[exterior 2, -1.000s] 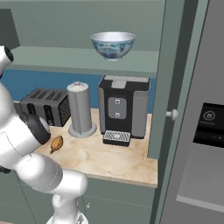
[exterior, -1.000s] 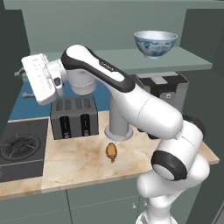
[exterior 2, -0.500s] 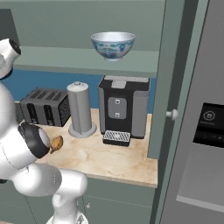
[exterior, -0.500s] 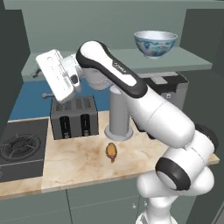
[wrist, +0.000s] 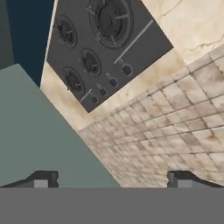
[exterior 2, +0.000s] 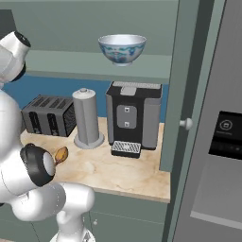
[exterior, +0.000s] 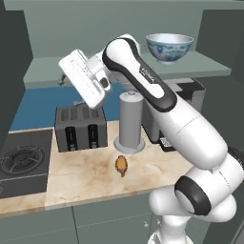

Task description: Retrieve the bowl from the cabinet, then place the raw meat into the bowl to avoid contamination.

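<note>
Pincer (wrist: 111,179) empty, fingertips wide apart, aimed down at cooktop (wrist: 100,43); bowl (exterior: 169,46) on cabinet shelf (exterior: 205,66), well off to right, slightly higher.

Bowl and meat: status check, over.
Gripper open, empty, aimed down at the stove. Bowl on the cabinet shelf, untouched. Meat on the counter by the canister. Nothing blocking the bowl.

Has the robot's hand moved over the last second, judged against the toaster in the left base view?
Yes. The hand has swung right, from beyond the toaster's left end to above it.
</note>
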Tool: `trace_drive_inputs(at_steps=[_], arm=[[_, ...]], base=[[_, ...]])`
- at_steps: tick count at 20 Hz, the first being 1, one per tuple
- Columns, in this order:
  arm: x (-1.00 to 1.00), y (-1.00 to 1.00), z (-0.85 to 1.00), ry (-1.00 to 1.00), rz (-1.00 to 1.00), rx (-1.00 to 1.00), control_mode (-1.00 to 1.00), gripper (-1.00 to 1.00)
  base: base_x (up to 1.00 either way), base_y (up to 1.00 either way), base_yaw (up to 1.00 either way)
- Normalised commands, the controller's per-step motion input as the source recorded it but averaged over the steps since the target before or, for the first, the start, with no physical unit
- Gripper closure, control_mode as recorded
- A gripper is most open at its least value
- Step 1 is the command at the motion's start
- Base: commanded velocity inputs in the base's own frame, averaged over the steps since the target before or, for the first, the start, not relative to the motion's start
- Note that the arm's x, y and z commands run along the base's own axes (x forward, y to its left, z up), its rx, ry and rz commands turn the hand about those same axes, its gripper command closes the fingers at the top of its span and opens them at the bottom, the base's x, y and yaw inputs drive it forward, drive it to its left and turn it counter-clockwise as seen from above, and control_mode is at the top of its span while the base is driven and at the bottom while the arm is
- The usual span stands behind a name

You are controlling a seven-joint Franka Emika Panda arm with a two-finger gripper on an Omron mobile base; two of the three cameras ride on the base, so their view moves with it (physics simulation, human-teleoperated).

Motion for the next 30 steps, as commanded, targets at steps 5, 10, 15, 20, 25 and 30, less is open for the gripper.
trace_drive_inputs(at_steps=[5, 10, 15, 20, 25, 30], arm=[[0.01, -0.85, 0.0, -0.05, 0.09, -0.17, -1.0, -1.0], [0.0, -0.74, 0.0, -0.14, 0.18, -0.19, -1.0, -1.0], [0.0, -0.57, 0.0, -0.17, 0.19, -0.26, -1.0, -1.0], [-0.16, -0.42, 0.0, -0.22, 0.14, -0.29, -1.0, -1.0], [-0.41, -0.29, -0.04, -0.24, 0.08, -0.3, -1.0, -1.0], [-0.34, -0.35, -0.01, -0.13, 0.05, -0.23, -1.0, -1.0]], base=[[0.0, 0.0, 0.0], [0.0, 0.0, 0.0], [0.0, 0.0, 0.0], [0.0, 0.0, 0.0], [0.0, 0.0, 0.0], [0.0, 0.0, 0.0]])
